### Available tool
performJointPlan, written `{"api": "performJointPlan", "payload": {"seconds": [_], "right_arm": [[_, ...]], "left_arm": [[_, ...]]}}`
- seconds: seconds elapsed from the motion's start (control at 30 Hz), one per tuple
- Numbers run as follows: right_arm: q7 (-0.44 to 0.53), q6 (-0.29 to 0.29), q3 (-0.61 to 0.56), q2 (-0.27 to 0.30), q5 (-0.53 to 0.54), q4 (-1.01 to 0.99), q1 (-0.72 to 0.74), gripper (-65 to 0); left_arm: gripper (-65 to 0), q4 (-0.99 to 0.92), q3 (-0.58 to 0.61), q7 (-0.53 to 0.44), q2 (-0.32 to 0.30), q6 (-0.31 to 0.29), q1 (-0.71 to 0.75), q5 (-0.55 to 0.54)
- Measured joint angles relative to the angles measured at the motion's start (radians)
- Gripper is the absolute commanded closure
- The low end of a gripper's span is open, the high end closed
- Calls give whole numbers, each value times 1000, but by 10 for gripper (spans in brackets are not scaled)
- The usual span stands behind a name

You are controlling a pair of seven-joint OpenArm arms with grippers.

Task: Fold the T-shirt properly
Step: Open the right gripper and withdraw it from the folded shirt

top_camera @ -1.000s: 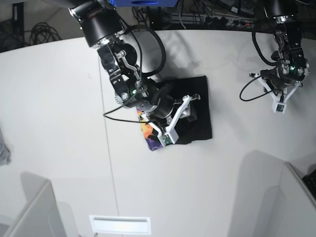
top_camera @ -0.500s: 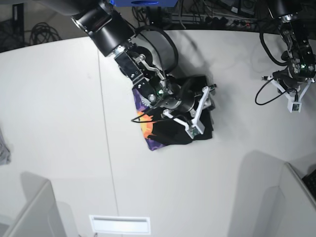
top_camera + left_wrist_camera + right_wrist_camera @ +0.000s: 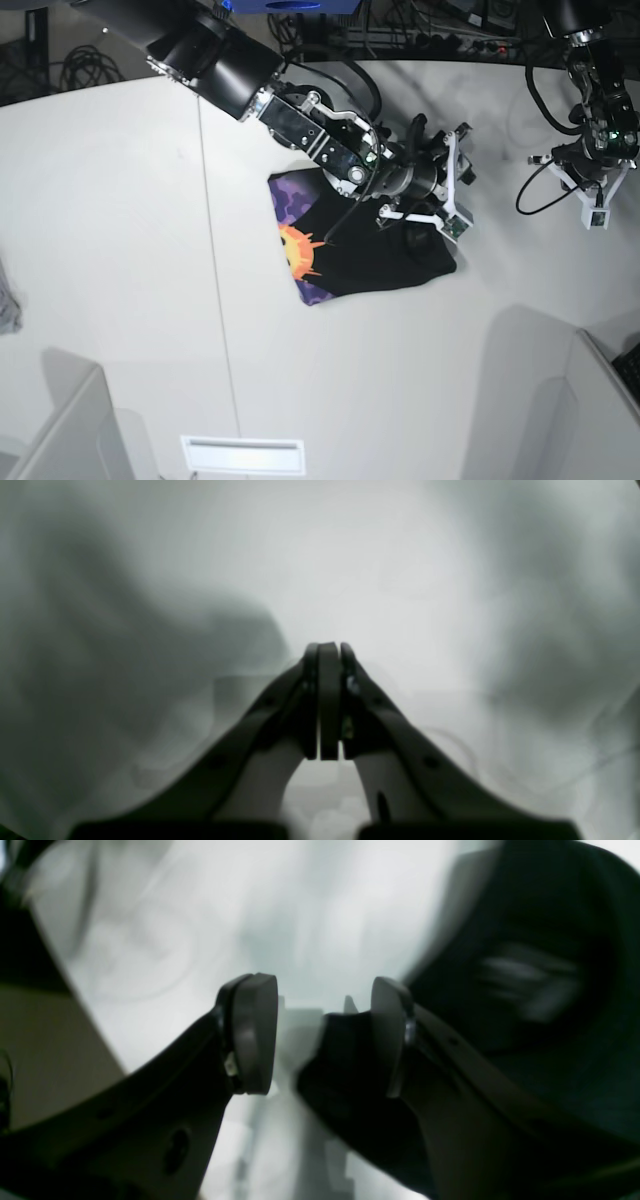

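The black T-shirt lies folded near the middle of the table, with its sun face and purple print showing at its left end. My right gripper hovers over the shirt's right end. In the right wrist view this gripper is open, with pale table showing between its pads. The T-shirt's dark cloth lies beside and behind the right finger. My left gripper hangs over bare table at the far right. Seen from its wrist, it is shut on nothing.
A small grey cloth scrap sits at the table's left edge. Pale boxes stand at the lower left and lower right. A white slot lies near the front edge. Cables run along the back.
My right arm swept rightward across the shirt. The sun and purple print now lie uncovered at the left, and the cloth reaches further right. My left arm shifted slightly right.
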Motion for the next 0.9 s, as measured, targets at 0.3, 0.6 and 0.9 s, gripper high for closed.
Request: {"api": "performJointPlan", "payload": {"seconds": [0.3, 0.6, 0.9], "right_arm": [[57, -5, 371, 190, -17, 267, -150, -125], [226, 1, 731, 309, -1, 316, -397, 0], [240, 7, 909, 306, 3, 319, -536, 0]], "left_arm": [[0, 99, -3, 1, 41, -3, 4, -221], [-258, 65, 3, 10, 156, 8, -14, -410], [-650, -7, 28, 0, 268, 1, -109, -414]]}}
